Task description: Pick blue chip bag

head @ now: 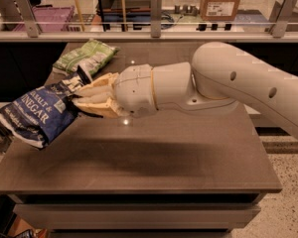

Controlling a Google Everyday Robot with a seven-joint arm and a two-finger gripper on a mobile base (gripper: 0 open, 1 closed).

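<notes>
The blue chip bag [39, 113] is a crinkly dark-blue bag with white "Salt & Vinegar" lettering. It hangs in the air off the left side of the brown table [188, 167], tilted down to the left. My gripper [82, 99] is shut on the bag's upper right edge, with the pale fingers [97, 89] pinching it. The white arm reaches in from the right across the table's middle. The orange is hidden behind the arm.
A smaller green-and-white bag [84, 58] lies at the table's back left. Behind the table runs a glass rail with metal posts [155, 8]. A cardboard box [219, 1] and a purple crate [54, 16] stand beyond it.
</notes>
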